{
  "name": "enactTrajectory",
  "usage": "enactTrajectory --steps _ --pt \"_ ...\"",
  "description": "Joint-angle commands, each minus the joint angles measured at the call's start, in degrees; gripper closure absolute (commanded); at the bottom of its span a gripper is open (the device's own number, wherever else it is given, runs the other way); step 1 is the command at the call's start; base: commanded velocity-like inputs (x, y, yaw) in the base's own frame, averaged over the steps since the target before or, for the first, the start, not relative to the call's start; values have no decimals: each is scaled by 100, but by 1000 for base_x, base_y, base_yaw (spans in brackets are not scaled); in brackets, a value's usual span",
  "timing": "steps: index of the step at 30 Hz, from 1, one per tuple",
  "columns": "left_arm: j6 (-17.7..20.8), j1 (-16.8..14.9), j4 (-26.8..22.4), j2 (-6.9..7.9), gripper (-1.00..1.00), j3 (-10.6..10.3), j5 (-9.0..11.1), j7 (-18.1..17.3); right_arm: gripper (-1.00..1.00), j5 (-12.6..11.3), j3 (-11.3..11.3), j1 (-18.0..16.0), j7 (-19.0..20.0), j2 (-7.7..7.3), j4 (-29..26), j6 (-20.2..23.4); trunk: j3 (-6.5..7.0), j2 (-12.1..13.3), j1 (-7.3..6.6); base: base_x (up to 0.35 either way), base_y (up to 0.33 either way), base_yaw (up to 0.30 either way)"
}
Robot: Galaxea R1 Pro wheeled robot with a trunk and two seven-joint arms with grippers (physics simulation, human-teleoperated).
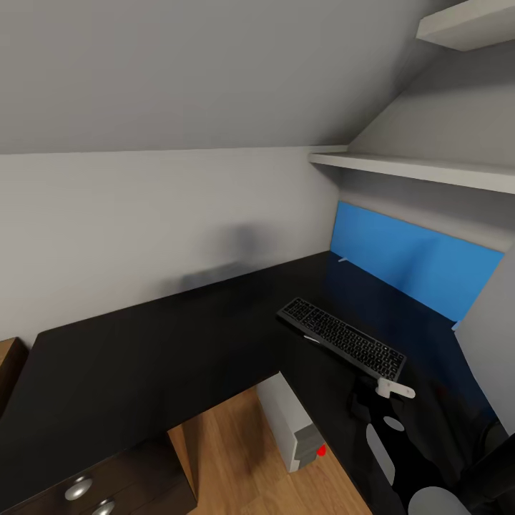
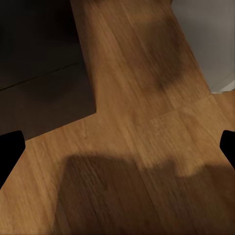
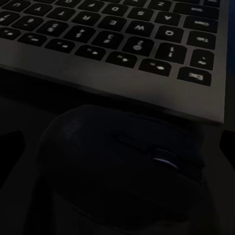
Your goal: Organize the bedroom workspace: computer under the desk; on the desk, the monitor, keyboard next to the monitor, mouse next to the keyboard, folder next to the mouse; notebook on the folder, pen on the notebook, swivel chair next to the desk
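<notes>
Where the mouse lies: the small dark oval computer mouse (image 3: 112,191) rests on the glossy black L-shaped desk (image 1: 143,357), just beside the edge of the slim dark-grey keyboard with black keys (image 3: 122,39), near one of its corners.
Mouse to pincer: the mouse sits straight ahead of the right gripper (image 3: 120,149), between the two fingertips seen at the wrist picture's edges.
Right pincer: jaws spread wide, one either side of the mouse, with a gap showing at each flank; not clamped on it.
Long axis: too dim to read for the mouse. In the head view the keyboard runs slantwise from the desk's middle toward the robot's right.
Nearer arm: the right, whose forearm reaches over the desk's right wing to the keyboard's near end.
Left pincer: the left gripper (image 2: 117,152) is spread apart, holding nothing, over the wooden plank floor (image 2: 147,98).
Judgement: the mouse looks placed; the next move probably calls for a straight lift away without nudging it.
Surroundings: the boxy light-grey computer tower (image 1: 290,425) stands under the desk; a blue back panel (image 1: 408,261) lines the far edge.
</notes>
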Motion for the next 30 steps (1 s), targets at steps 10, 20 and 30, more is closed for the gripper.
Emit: enactTrajectory --steps 10,20,30 --pt "-21 -4 4 -3 -100 -23 28 21 -100 -61 10 -3 -10 -2 3 -33 -95 -204 110 0 0 0" --pt "-22 -4 4 -3 -100 -23 28 21 -100 -61 10 -3 -10 -2 3 -33 -131 -284 154 0 0 0" --pt "-22 -4 4 -3 -100 -23 28 21 -100 -61 10 -3 -10 -2 0 -33 -131 -284 154 0 0 0"
